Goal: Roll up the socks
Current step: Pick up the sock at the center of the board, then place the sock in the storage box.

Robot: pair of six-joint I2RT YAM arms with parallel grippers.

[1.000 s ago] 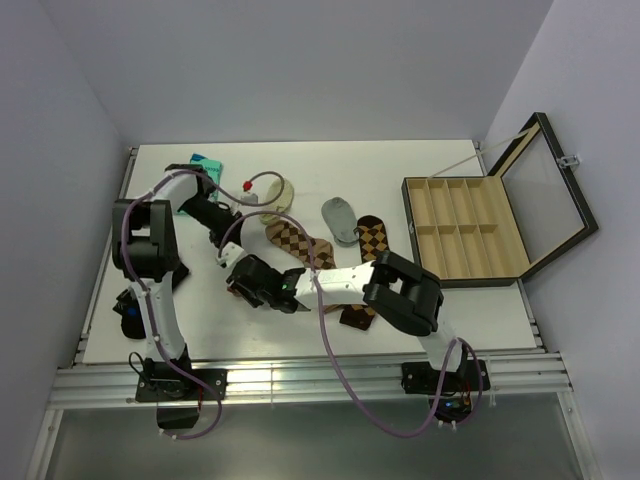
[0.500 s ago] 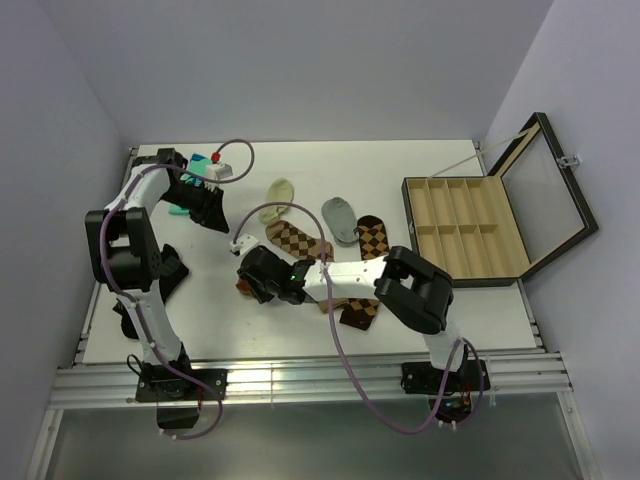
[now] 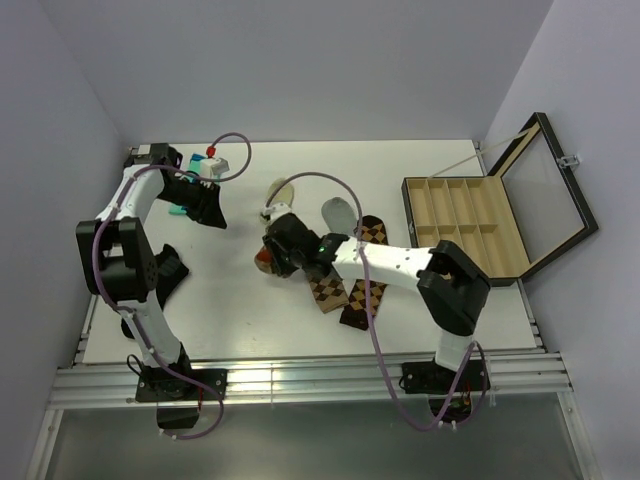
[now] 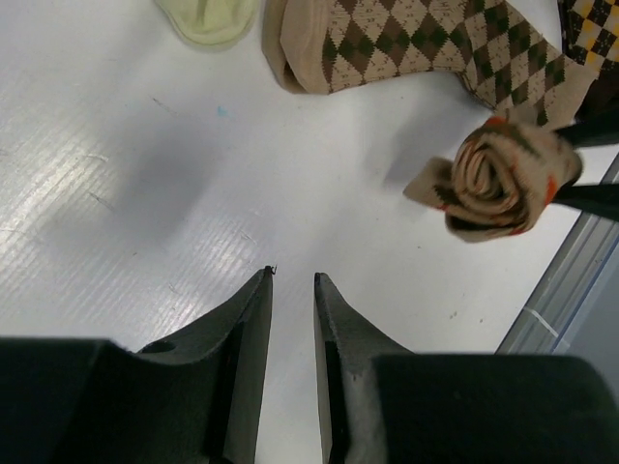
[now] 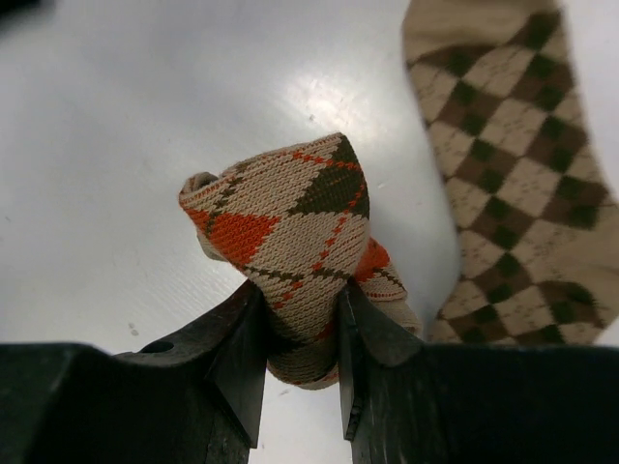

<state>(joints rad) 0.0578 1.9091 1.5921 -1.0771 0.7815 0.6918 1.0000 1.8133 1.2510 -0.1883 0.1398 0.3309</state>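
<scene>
- Top view: the right claw (image 3: 272, 258) pinches a rolled sock (image 3: 264, 263) near the middle of the white table (image 3: 200, 320), probably squeezing it so the coil cannot unwind.
- The left claw (image 3: 212, 218) hangs well apart at the rear left, apparently clear of the work.
- A tan sock (image 3: 327, 292) and a dark brown sock (image 3: 373, 235) lie flat under the right arm, not yet rolled.
- An open wooden box (image 3: 465, 262) with compartments stands to the right, a likely home for finished rolls.
- Left wrist view: the left claw (image 4: 292, 280) is empty, its smooth black fingers (image 4: 251, 329) close together with a narrow gap between them.
- The rolled sock (image 4: 503, 174) shows its spiral end, a soft knit in tan, brown and orange, and looks lifted off the table.
- The tan sock (image 4: 416, 43) is limp, with dark diamonds and an open cuff.
- A pale yellow sock (image 4: 208, 14) lies just beside that cuff.
- Right wrist view: the right claw (image 5: 295, 329) is pressed onto the lower part of the rolled sock (image 5: 290, 213).
- The soft bundle bulges above the fingers (image 5: 242, 348), a loose corner sticking out.
- The tan sock (image 5: 503, 174) lies flat beside it.
</scene>
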